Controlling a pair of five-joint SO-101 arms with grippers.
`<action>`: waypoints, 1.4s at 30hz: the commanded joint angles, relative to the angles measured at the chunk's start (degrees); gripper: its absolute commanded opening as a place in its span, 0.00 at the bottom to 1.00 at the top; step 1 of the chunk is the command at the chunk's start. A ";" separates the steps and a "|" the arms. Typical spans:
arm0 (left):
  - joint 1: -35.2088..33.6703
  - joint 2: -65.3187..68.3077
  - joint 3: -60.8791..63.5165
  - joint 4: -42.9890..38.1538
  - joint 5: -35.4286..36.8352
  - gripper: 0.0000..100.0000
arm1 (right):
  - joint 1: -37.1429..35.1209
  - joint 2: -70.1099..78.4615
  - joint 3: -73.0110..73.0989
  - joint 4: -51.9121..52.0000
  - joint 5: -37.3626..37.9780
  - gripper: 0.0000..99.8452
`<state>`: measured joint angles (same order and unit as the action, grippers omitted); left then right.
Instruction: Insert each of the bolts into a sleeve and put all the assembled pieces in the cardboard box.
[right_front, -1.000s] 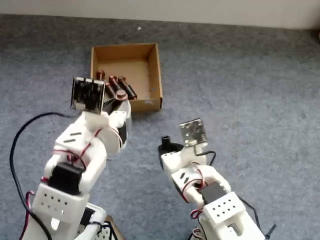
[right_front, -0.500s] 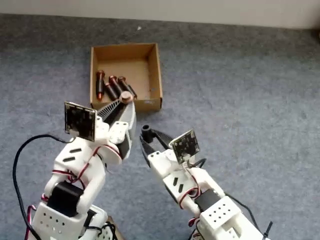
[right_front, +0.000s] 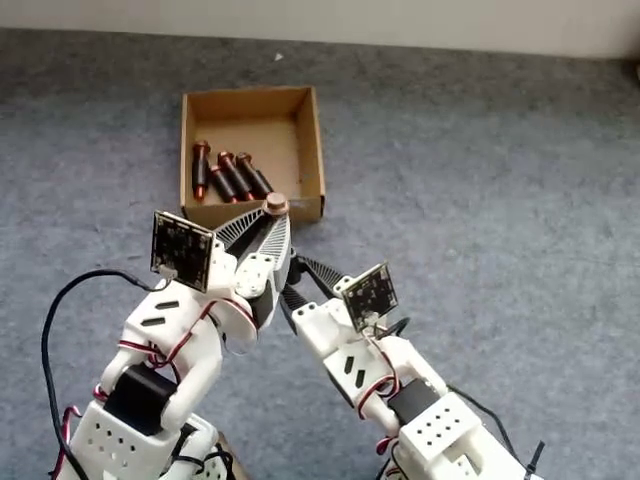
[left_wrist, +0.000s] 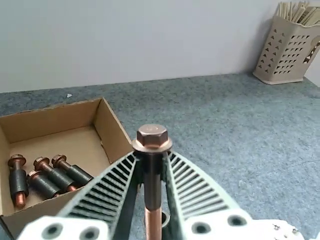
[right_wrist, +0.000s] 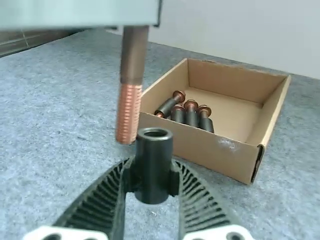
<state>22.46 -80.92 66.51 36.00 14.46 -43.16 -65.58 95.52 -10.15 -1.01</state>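
While your left gripper (left_wrist: 151, 162) is clamped on the bolt (left_wrist: 152, 137), head up, your right gripper (right_wrist: 151, 170) is clamped on the sleeve (right_wrist: 154, 150), hole up, near the box (right_front: 312, 130). The bolt tip hangs just beside the hole, not over it. If you push down now, I think it hits the rim, and a piece may tilt or slip.
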 joint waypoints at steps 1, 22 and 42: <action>-2.68 -0.92 -0.84 -2.99 0.62 0.01 | -1.27 -1.27 6.55 -1.63 0.70 0.00; 0.04 -0.84 1.36 -3.16 0.35 0.01 | -3.12 -1.27 6.64 -1.80 0.70 0.00; -2.33 -0.84 2.51 3.52 -6.95 0.12 | 6.20 -1.27 6.81 -8.22 -4.75 0.00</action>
<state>21.14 -81.19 69.23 35.47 13.14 -40.26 -65.58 95.52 -16.13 -3.74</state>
